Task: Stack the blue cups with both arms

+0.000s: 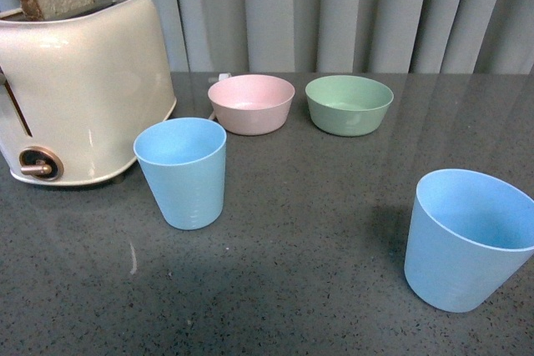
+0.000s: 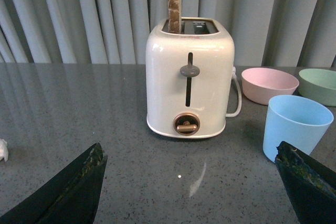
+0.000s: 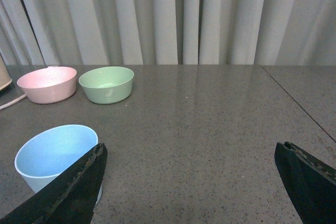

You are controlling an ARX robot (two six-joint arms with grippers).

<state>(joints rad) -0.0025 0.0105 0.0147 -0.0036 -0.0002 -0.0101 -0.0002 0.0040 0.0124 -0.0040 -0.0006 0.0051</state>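
Two light blue cups stand upright on the dark grey table. One blue cup [image 1: 185, 171] is left of centre, in front of the toaster. The other blue cup [image 1: 467, 238] is at the near right. Neither arm shows in the front view. My left gripper [image 2: 189, 153] is open and empty, facing the toaster, with the left cup [image 2: 295, 125] just beyond one fingertip [image 2: 307, 179]. My right gripper [image 3: 190, 153] is open and empty, with the right cup [image 3: 52, 156] partly behind one fingertip [image 3: 79, 182].
A cream toaster [image 1: 79, 89] with a slice of bread in it stands at the far left. A pink bowl [image 1: 250, 103] and a green bowl [image 1: 349, 104] sit at the back. Grey curtains hang behind the table. A table seam [image 3: 299, 103] runs at the right.
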